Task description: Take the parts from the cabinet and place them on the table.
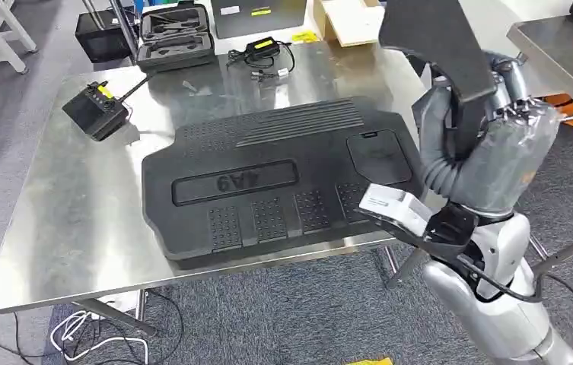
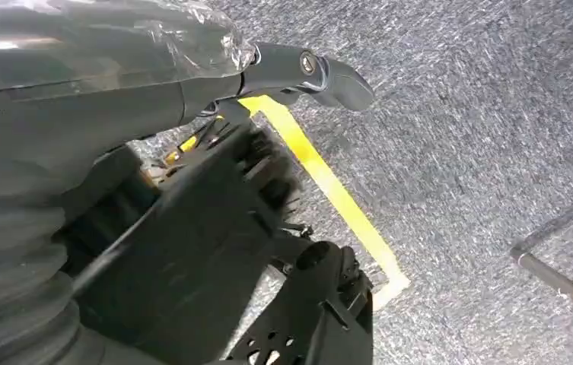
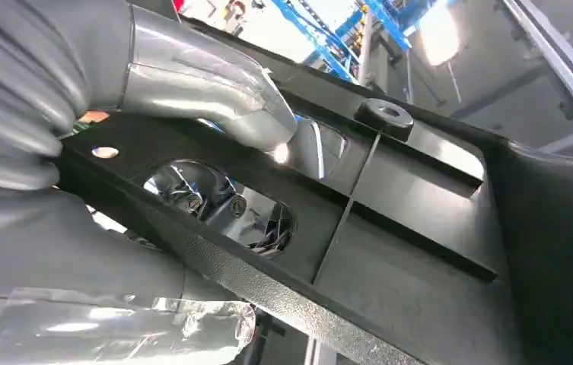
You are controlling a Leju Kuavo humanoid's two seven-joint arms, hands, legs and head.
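Observation:
A large black moulded part marked 4A9 lies flat on the steel table. My right hand is raised beyond the table's right edge and grips a second black plastic part, which sticks up past the picture's top. In the right wrist view my thumb presses on that ribbed black part, which has an oval cut-out. My left hand hangs over grey carpet, its thumb stretched out and nothing in it.
On the table's far side sit a black controller box, an open black case, a charger with cable and a cardboard box. Another steel table stands at the right. Yellow floor tape runs below the left hand.

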